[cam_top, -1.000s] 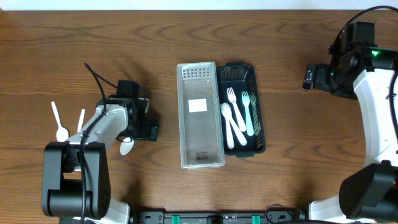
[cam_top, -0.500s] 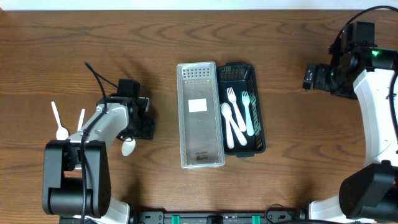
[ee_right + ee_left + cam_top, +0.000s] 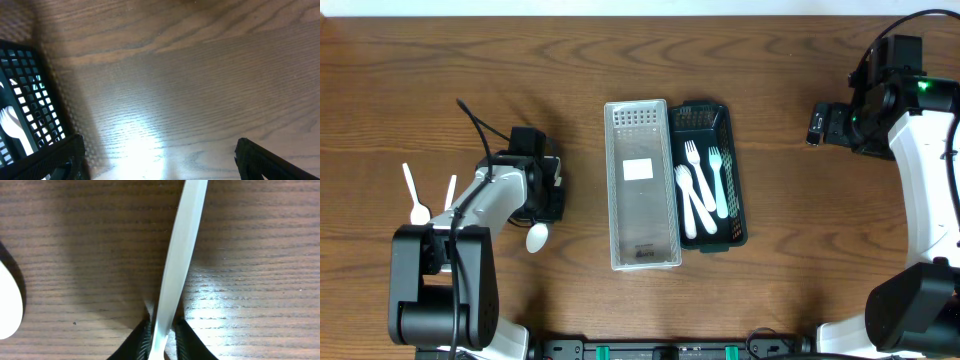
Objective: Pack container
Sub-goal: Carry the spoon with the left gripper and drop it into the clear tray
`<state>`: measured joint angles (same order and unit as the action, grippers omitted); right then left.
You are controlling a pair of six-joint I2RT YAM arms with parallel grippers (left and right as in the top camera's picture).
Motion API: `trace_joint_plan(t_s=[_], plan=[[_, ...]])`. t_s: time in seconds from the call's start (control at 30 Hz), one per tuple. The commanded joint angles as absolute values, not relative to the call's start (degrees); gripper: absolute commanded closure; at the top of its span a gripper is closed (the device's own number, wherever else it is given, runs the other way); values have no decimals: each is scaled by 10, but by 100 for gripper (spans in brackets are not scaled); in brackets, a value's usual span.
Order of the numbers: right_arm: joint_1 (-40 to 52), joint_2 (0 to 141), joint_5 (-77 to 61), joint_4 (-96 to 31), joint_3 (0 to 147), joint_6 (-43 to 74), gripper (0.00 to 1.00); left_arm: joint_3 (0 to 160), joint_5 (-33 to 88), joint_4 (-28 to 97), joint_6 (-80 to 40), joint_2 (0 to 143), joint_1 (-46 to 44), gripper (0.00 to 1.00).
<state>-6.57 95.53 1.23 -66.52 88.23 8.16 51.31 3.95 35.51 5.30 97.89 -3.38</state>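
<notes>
A white plastic spoon (image 3: 537, 237) lies on the wooden table, its bowl toward the front. My left gripper (image 3: 549, 205) is shut on its handle. In the left wrist view the pale handle (image 3: 180, 255) runs up from between the two black fingers (image 3: 141, 342), which press on both its sides. The container, a dark green slotted basket (image 3: 735, 180), sits right of centre and holds several white and pale green forks and spoons. My right gripper (image 3: 813, 125) hangs open over bare wood, far right of the basket (image 3: 25, 100), with nothing between its fingers.
A clear rectangular plastic tray (image 3: 640, 185) lies against the basket's left side. Two more white spoons (image 3: 415, 195) lie at the far left beside the left arm. Another white spoon bowl (image 3: 7, 305) shows at the left wrist view's left edge.
My left gripper went from wide open to shut on the spoon's handle. The spoon's bowl shifted slightly to the right. The right arm did not move.
</notes>
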Motion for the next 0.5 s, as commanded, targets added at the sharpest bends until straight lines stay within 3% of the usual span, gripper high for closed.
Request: trace_joint_plan(t_s=[0.0, 0.17, 0.47], plan=[[-67, 957, 10, -666, 879, 90, 1, 498, 15, 353, 53, 1009, -32, 86], [-67, 957, 10, -666, 879, 90, 1, 500, 15, 353, 53, 1009, -32, 94], [-67, 957, 10, -666, 879, 90, 1, 574, 15, 433, 39, 969, -40, 94]])
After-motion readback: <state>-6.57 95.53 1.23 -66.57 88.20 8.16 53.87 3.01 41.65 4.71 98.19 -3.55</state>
